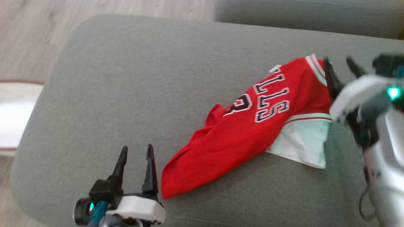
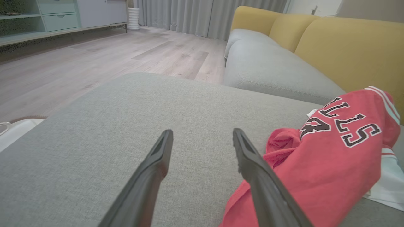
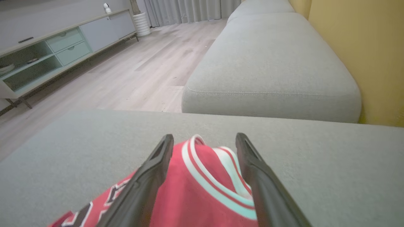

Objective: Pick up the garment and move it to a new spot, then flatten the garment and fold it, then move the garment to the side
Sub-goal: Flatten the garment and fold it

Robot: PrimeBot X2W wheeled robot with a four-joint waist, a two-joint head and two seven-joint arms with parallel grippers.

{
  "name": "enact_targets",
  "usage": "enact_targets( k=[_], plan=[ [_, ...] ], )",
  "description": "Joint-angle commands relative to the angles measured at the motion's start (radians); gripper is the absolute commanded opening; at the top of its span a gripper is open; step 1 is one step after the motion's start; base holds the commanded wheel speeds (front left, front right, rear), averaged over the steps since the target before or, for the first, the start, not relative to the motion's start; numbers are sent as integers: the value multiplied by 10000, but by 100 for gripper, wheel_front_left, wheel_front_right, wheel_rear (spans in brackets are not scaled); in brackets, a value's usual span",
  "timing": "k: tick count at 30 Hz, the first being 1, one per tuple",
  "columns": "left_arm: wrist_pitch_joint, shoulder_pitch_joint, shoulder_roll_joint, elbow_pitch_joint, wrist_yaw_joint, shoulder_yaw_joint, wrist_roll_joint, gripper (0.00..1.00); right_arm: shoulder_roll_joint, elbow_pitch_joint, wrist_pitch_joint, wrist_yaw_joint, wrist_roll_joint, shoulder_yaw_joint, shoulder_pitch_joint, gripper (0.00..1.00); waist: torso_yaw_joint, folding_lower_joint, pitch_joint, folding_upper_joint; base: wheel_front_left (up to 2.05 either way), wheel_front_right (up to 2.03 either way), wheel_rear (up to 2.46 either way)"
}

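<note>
The garment [image 1: 246, 135] is a red jersey with black-and-white lettering and white trim. It lies crumpled on the grey sofa cushion [image 1: 126, 78], right of the middle. My right gripper [image 1: 337, 60] is open at the jersey's far right end. In the right wrist view its fingers stand apart, with the jersey's striped trim [image 3: 202, 176] lying between them [image 3: 204, 138]. My left gripper [image 1: 136, 147] is open just left of the jersey's near corner, with nothing between its fingers. The left wrist view has the jersey [image 2: 331, 157] beside its right finger [image 2: 252, 167].
A second grey seat cushion [image 1: 309, 15] lies beyond a gap at the back. Yellow backrests [image 2: 347, 47] run along the right. Wooden floor [image 1: 31, 31] lies to the left, with a white object [image 1: 12, 116] by the cushion's left edge and a low cabinet [image 3: 47, 53] farther off.
</note>
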State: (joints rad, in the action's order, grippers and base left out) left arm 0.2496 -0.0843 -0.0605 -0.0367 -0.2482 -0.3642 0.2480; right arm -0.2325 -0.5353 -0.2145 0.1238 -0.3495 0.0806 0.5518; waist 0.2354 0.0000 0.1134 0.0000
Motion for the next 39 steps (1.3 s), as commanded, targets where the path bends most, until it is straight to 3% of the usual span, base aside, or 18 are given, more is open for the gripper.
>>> enact_targets(
  k=[1,4,13,19,26,27,28,32,39],
  plan=[
    [122,51,11,356,-67,408,-73,100,-77,461,34,69,-19,145,-292,100,-328,0,-235,0,0,0,0],
    [122,-102,-46,472,-104,586,-101,100,56,1190,-209,69,-11,-34,-1409,100,-656,0,-321,0,0,0,0],
    [122,-202,-89,680,-55,669,-217,100,1371,2829,-1254,69,469,-521,-4450,100,-1072,0,-76,0,0,0,0],
    [122,-34,-103,630,-2,639,-284,100,1693,2878,-1549,69,514,-858,-4487,100,-950,0,129,0,0,0,0],
    [122,35,-79,579,3,618,-279,100,1788,2365,-2124,69,180,-518,-3929,100,-799,0,244,0,0,0,0],
    [122,43,-73,571,-1,617,-273,100,1791,2245,-2213,69,168,-392,-3847,91,-793,0,251,0,0,0,0],
    [122,50,-66,560,-6,615,-267,100,1793,2161,-2234,69,159,-325,-3765,0,-788,0,249,0,0,0,0],
    [122,26,-40,571,-58,660,-223,100,1549,2508,-2295,69,-138,-341,-3603,0,-817,0,182,0,0,0,0],
    [122,-178,-30,666,-127,802,-227,100,-16,4800,-3417,69,-1131,-1144,-4323,0,-1033,0,88,0,0,0,0]
  ],
)
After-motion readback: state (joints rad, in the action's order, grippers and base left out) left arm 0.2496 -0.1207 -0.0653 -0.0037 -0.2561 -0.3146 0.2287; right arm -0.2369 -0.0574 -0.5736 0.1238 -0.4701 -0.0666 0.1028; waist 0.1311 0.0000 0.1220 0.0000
